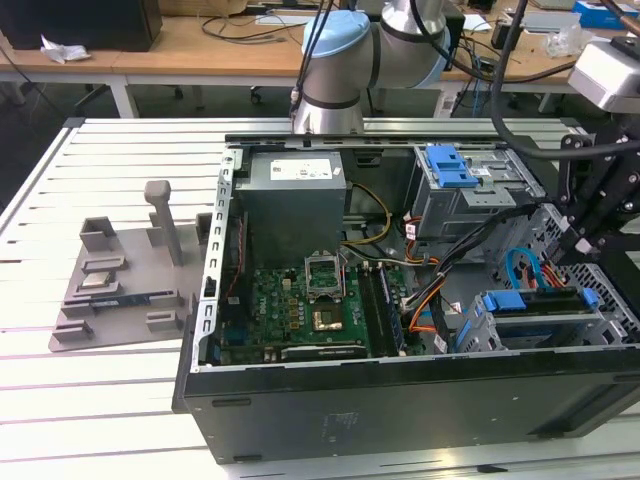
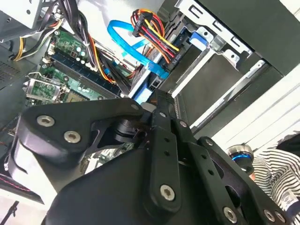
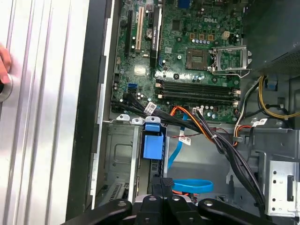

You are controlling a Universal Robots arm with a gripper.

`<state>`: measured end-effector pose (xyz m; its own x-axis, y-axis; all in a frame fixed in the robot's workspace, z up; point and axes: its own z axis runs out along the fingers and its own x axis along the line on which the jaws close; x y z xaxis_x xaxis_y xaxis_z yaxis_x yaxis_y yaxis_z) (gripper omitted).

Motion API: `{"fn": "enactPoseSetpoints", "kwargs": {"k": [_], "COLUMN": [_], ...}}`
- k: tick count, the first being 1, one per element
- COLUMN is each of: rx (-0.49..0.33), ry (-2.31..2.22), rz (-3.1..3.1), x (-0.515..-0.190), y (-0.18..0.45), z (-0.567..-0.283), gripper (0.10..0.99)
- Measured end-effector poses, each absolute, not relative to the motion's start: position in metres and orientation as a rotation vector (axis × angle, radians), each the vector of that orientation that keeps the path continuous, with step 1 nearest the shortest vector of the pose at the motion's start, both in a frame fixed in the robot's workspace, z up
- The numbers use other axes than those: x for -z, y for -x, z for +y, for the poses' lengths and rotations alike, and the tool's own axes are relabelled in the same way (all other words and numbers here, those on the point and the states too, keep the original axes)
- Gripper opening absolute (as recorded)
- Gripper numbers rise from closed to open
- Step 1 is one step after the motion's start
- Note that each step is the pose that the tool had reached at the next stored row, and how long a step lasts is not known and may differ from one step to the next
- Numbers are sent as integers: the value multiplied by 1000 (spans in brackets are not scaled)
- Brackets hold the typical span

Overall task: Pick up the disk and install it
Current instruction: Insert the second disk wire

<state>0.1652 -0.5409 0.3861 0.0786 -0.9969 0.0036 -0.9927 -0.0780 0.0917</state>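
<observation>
My pincer (image 3: 162, 185) is clenched: in the first wrist view the two black fingers (image 3: 157, 190) lie pressed together with nothing between them. In the second wrist view the same closed tip (image 2: 159, 105) hangs over the open case, beside a blue cable (image 2: 136, 44).

In the exterior view the pincer (image 1: 572, 250) stands just above the disk (image 1: 540, 315). The disk sits in the metal cage (image 1: 478, 335) at the corner of the case (image 1: 400, 400) nearest the exterior view's right, against the front wall. Its long axis runs across that view, roughly along the wall, with a blue rail (image 1: 503, 300) capping it. I cannot make out any label on it from here.

As for writing, the grey power box (image 1: 295, 205) carries a white sticker (image 1: 300, 172), its print too small to read. In the first wrist view, white tags (image 3: 185, 139) hang on the cables, and the green board (image 3: 197, 51) bears white lettering. A blue latch (image 3: 153, 143) sits just beyond my fingertips.
</observation>
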Motion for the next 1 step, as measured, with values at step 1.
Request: {"fn": "enactPoseSetpoints", "kwargs": {"k": [1], "rx": [92], "ry": [-2255], "rz": [-2084], "x": [-386], "y": [-165], "z": [-541], "gripper": [106]}}
